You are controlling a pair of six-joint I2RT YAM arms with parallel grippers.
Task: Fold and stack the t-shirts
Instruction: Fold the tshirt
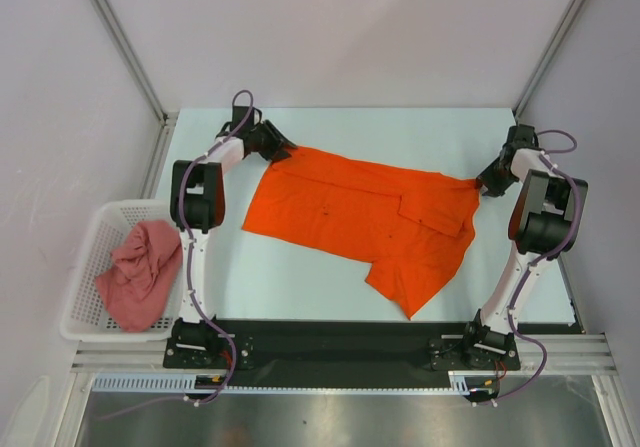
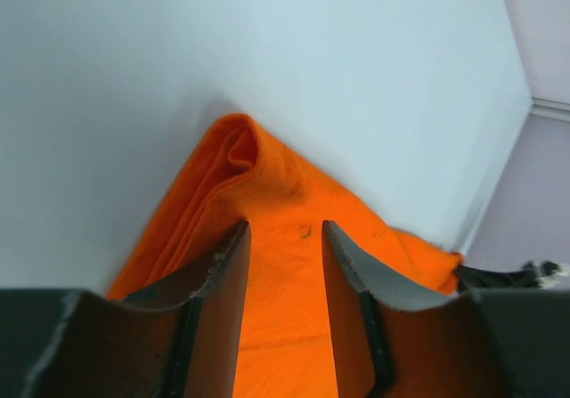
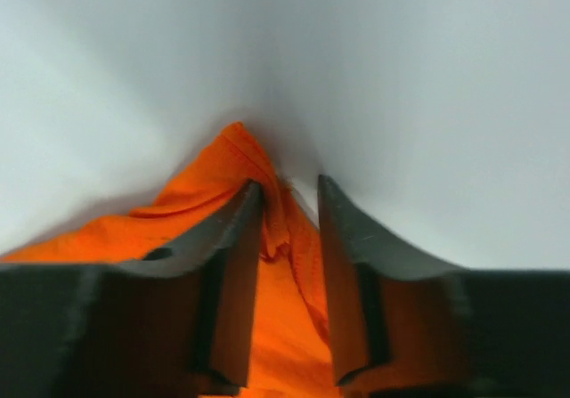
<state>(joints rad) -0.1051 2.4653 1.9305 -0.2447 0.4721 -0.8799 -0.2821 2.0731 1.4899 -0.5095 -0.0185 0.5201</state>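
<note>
The orange t-shirt (image 1: 350, 212) lies spread on the table, its right part folded over into a narrower flap toward the front. My left gripper (image 1: 272, 145) sits on its far left corner. In the left wrist view the jaws (image 2: 285, 229) stand apart over flat orange cloth (image 2: 258, 175), open, with the corner humped up beyond the tips. My right gripper (image 1: 490, 182) is at the shirt's far right corner, which is drawn to a point. Its jaws (image 3: 289, 184) are opening around a bunched fold of orange cloth (image 3: 227, 162). The salmon-pink t-shirt (image 1: 140, 272) lies crumpled in the basket.
The white lattice basket (image 1: 95, 227) stands off the table's left edge beside the left arm. A black strip and metal rail run along the near edge by both arm bases. Grey walls close in the back and sides.
</note>
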